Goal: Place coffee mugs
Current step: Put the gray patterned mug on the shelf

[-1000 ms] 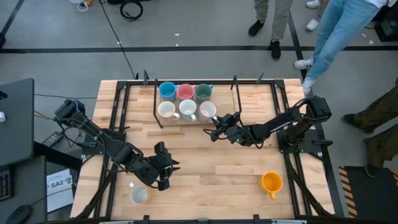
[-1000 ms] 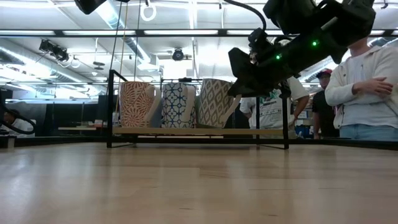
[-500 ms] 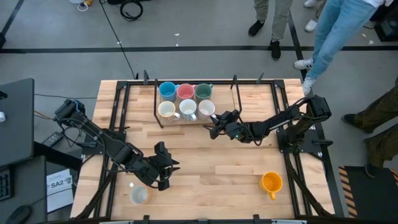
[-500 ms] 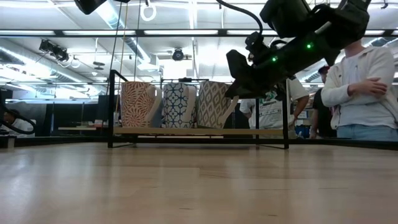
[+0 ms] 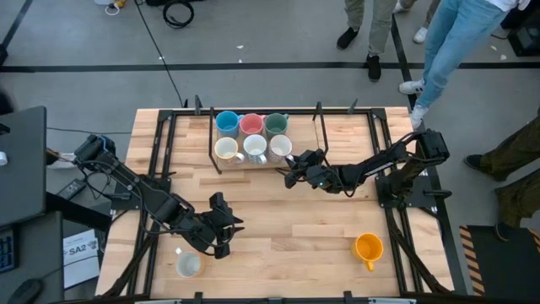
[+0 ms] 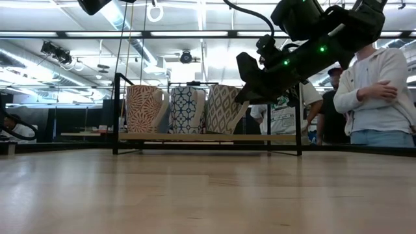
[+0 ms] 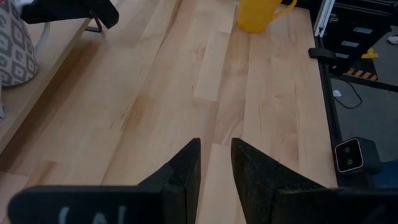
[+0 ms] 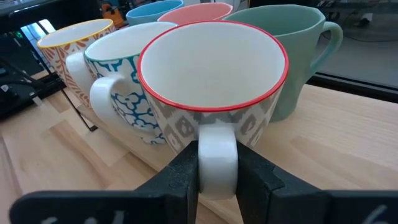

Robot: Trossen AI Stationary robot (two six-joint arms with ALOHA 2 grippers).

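Nudging slightly closer over the last second, the right gripper [image 8: 217,163] is clasping the white handle of the grey-patterned, red-rimmed ceramic mug [image 8: 214,93], which is sitting on the low rack [image 6: 208,137] beside the teal-patterned mug [image 8: 121,93]. Left gripper [image 7: 215,163] is hovering over the wooden counter [image 5: 295,224], fingers slightly apart, holding nothing.

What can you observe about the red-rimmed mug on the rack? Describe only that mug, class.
The red-rimmed mug looks like glazed ceramic: cream inside, a grey-and-white diamond pattern outside, a thin red lip and a plain white handle. It stands upright and empty on the rack, at the right end of the front row, beside a teal-patterned mug. The right gripper has its fingers on either side of the handle.
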